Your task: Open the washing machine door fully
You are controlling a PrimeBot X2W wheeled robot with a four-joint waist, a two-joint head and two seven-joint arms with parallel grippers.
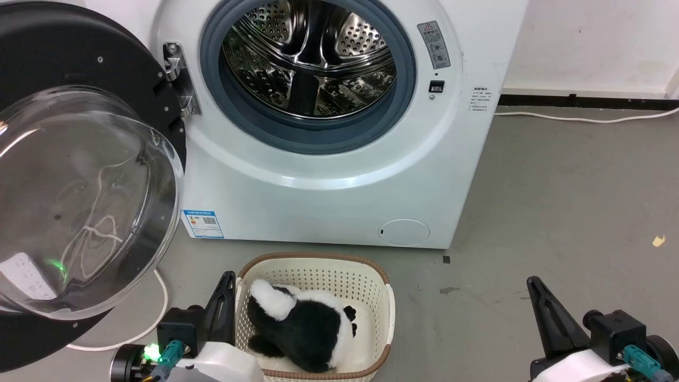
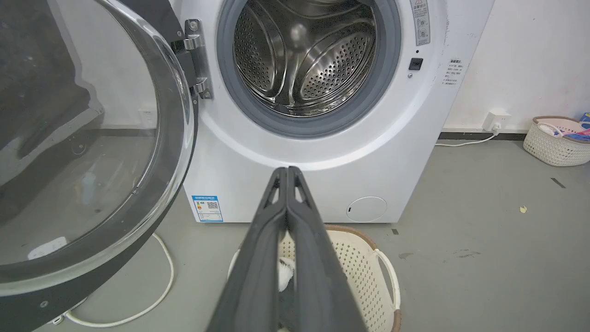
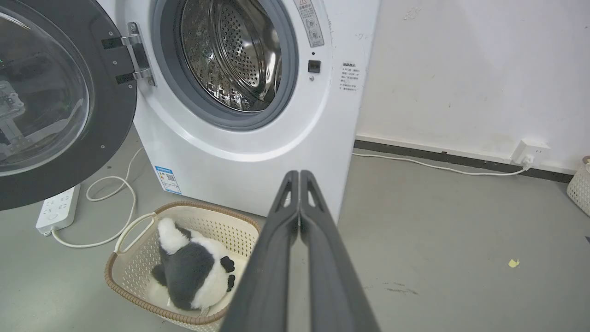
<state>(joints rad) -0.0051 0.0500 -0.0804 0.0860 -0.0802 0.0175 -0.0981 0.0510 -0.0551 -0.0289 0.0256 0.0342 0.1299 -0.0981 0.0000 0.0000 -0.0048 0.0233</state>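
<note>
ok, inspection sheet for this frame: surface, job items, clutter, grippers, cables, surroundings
Surface: grey floor, stains, yellow scrap.
Job's things: washing machine door swung wide open; drum shows no laundry.
Clutter: basket holding a plush toy before the machine; second basket farther off.
Grippers: left gripper shut, right gripper shut, both empty, clear of the door.
Cables: white cable from power strip under the door; another to a wall socket.
Surroundings: white wall, dark skirting.

The washing machine door (image 1: 79,175) stood swung out at the left of the washing machine (image 1: 318,207), and on the floor (image 1: 557,212) just before the machine sat a basket (image 1: 329,281) with a plush toy (image 1: 307,323) in it.
</note>
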